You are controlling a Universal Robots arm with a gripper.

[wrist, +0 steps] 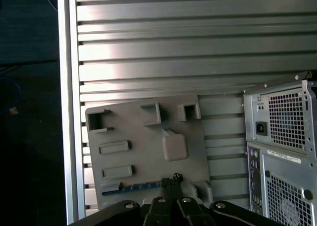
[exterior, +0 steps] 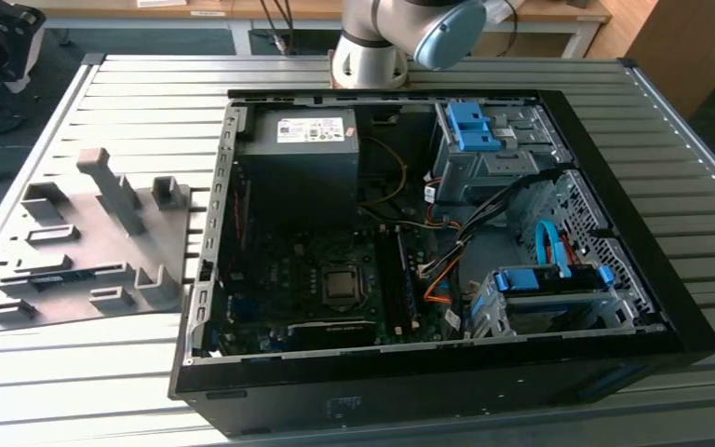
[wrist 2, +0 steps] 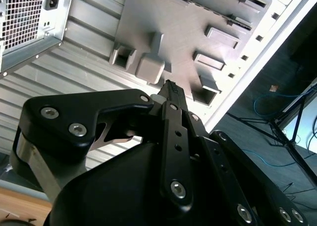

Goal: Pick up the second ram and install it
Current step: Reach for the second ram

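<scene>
Approach phase: I hold the tool (wrist: 172,179), narrow and empty, aimed toward the second ram (wrist: 132,187); grasping requires opening.

The slatted table (exterior: 146,102) bears a grey fixture (exterior: 97,270) and open computer case (exterior: 395,391).

Silver ribbed table (exterior: 146,93), grey fixture tray (exterior: 85,251), black computer case (exterior: 457,372), blue drive brackets (exterior: 469,126), blue-green second ram (wrist: 131,187), black pincer (wrist 2: 171,89).
</scene>
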